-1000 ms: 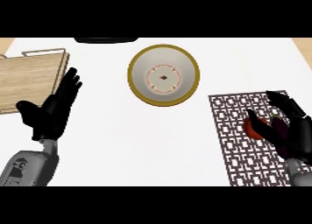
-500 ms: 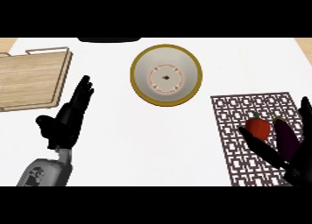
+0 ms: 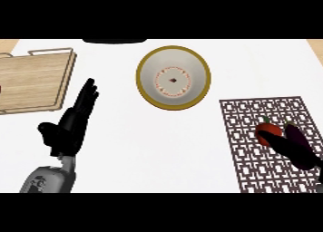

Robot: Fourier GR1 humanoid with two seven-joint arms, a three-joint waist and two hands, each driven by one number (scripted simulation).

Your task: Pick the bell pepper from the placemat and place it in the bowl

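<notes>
Pepper (image 3: 267, 132) sits on the placemat (image 3: 258, 172), the right hand's thumb reaching across in front of it to its left side. Left hand (image 3: 70, 127) rests open, fingers straight. Bowl (image 3: 173, 77) lies well apart.

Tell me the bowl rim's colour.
Gold-yellow rim on the bowl, with a cream inside; it shows best in the head view.
</notes>
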